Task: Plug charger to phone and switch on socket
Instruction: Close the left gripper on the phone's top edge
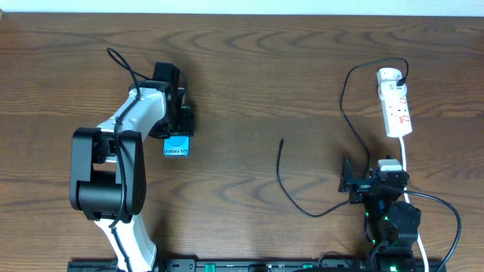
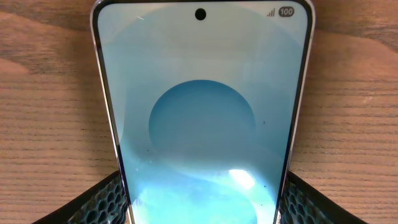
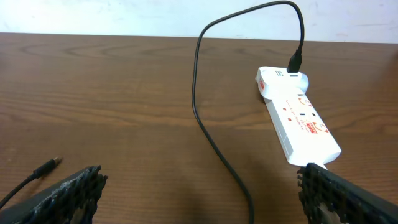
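My left pincer (image 1: pixel 178 128) squeezes the phone (image 2: pixel 202 118) by its sides. My right pincer (image 3: pixel 199 183) is wide apart, holding nothing, near the worktop's (image 1: pixel 249 68) front edge.

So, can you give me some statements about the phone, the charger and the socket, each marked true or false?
1. The charger is plugged into the socket. True.
2. The connector tip is in the phone. False: it lies free on the table, apart from the phone.
3. The left gripper has a finger at each long edge of the phone. True.
4. The right gripper holds the cable. False: its fingers are open and empty.
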Available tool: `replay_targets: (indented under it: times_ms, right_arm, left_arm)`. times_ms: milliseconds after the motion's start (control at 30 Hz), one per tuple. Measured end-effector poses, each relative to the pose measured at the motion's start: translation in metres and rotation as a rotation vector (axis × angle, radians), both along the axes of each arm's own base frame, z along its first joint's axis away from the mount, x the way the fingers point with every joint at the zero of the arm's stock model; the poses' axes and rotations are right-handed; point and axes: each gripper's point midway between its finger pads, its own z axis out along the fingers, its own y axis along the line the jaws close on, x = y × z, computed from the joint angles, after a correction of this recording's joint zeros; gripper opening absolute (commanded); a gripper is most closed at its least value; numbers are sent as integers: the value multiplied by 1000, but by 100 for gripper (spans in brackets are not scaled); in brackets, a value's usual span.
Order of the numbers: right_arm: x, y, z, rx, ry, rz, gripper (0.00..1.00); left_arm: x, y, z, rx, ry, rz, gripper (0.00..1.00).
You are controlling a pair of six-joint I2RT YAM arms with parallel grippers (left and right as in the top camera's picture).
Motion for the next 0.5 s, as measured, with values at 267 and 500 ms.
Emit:
replay_targets:
  times_ms: [267, 500]
  right_arm:
    - [0, 0, 0, 0, 0, 0, 99]
    - [0, 0, 0, 0, 0, 0, 99]
  left_arm:
    - [0, 0, 0, 0, 0, 0, 7]
    - [-1, 0, 0, 0, 5, 0, 7]
